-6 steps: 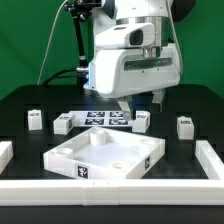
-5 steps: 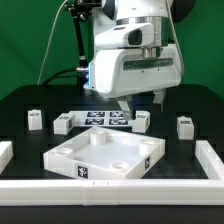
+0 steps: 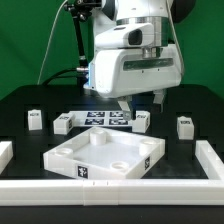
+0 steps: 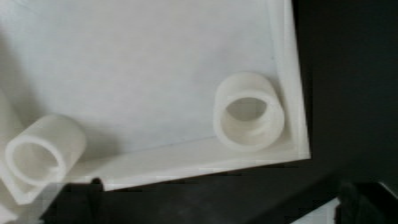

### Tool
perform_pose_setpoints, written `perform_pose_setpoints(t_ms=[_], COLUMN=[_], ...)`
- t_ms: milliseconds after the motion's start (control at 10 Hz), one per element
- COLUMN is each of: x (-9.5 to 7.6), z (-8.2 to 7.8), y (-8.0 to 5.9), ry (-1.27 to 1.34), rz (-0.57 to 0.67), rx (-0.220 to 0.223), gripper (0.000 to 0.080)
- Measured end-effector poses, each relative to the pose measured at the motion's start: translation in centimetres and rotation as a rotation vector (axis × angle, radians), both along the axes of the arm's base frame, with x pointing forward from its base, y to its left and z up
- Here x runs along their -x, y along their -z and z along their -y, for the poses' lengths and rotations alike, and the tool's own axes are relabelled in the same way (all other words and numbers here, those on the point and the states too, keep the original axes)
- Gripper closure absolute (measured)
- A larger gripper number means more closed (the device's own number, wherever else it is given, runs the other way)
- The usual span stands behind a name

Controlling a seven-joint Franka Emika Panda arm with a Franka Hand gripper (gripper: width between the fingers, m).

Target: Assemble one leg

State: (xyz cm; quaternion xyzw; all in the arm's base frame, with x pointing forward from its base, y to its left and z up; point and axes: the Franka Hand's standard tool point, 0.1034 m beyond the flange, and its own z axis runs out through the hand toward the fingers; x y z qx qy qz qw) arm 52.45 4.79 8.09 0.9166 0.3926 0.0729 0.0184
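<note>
leg [image 3: 141, 120] - small stiff plastic post, likely light and smooth; pinch its flat sides mid-height. stands near the middle of the bench [image 3: 20, 100], just beside the marker board [image 3: 100, 118]. gripper [image 3: 142, 101] hangs above - fingers spread, holding nothing.

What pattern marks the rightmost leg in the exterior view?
Black-and-white square tag on the white leg; clearest in exterior view.

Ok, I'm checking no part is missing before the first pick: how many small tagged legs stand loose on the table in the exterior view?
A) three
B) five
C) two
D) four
D: four legs stand on the black table, two on either side of the marker board; the open claw above holds none.
</note>
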Motion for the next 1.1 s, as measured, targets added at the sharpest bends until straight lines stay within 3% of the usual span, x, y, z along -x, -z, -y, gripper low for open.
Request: perform_pose_setpoints(t_ms=[600,1100], x=[0.1,2.0], z=[0.1,0.8], y=[0.2,2.6], ry=[-0.026,-0.314], rz=[-0.003,-0.056], rx=[0.004,0.041], gripper=[0.015,0.015])
